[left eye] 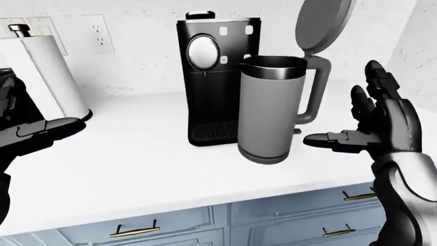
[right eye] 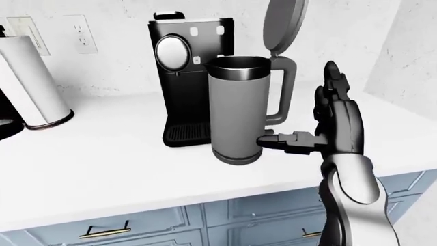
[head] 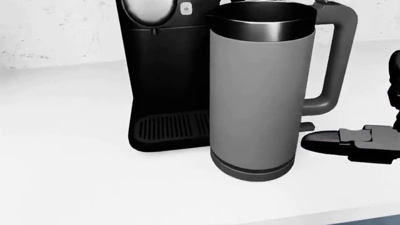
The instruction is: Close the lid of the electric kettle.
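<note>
The grey electric kettle (left eye: 270, 115) stands on the white counter (left eye: 137, 164), just right of a black coffee machine. Its round lid (left eye: 324, 23) is tipped up, nearly upright above the handle (left eye: 315, 95), and the dark rim (head: 259, 23) is uncovered. My right hand (left eye: 352, 113) hovers open to the right of the kettle, fingers (left eye: 375, 84) pointing up and thumb (head: 328, 140) reaching toward the kettle's base without touching it. My left hand (left eye: 37, 132) hangs open at the left edge of the left-eye view, far from the kettle.
The black coffee machine (left eye: 211, 77) stands touching-close behind the kettle's left side. A paper towel roll (left eye: 41, 72) is at the far left by a wall outlet (left eye: 99, 33). Blue drawers with brass handles (left eye: 133, 230) run below the counter edge.
</note>
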`<state>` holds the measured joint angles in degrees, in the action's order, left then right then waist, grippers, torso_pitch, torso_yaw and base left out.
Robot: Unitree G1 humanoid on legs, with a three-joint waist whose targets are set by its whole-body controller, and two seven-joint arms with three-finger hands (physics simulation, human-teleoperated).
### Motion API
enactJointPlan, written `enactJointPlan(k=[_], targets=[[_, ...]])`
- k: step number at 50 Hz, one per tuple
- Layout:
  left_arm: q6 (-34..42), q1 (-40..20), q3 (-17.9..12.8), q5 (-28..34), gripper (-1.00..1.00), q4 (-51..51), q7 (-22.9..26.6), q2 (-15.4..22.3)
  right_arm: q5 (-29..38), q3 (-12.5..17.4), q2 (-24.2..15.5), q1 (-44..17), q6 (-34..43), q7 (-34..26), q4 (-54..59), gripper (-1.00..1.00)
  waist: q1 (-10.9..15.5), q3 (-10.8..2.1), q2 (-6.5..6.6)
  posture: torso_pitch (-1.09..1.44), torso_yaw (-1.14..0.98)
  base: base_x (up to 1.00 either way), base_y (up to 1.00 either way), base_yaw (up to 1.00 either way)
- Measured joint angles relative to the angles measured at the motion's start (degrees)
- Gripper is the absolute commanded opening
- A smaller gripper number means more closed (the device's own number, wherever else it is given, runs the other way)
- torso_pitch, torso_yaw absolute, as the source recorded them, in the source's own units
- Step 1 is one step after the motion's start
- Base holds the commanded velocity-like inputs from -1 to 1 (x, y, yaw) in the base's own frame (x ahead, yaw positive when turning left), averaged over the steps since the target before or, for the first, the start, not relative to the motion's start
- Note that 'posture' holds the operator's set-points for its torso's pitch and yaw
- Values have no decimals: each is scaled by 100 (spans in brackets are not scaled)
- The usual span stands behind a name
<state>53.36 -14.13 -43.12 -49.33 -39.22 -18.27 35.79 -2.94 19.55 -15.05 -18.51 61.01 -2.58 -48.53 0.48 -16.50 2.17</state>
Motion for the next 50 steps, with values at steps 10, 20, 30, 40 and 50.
enactJointPlan(k=[10, 20, 30, 40, 50], targets=[[-7, 18, 13, 44, 100, -19, 24, -31, 0, -3, 9, 22, 22, 2, -46, 100, 41, -269, 3, -57, 0, 0, 0, 0], [33, 29, -52, -27, 100, -80, -26, -8, 29, -54, 40, 45, 9, 7, -56, 100, 60, -512, 21, -67, 0, 0, 0, 0], [-42, 14, -48, -93, 100, -68, -36, 22, 41, -11, 33, 7, 14, -5, -71, 100, 64, -630, 37, -67, 0, 0, 0, 0], [-10, -4, -39, -98, 100, -121, -51, 76, -44, 17, 14, -49, 86, 17, -118, 100, 53, -658, 56, -67, 0, 0, 0, 0], [-9, 6, -29, -15, 100, -114, 16, 34, -151, 112, -16, -44, 154, 19, -175, 100, 40, -663, 47, -67, 0, 0, 0, 0]])
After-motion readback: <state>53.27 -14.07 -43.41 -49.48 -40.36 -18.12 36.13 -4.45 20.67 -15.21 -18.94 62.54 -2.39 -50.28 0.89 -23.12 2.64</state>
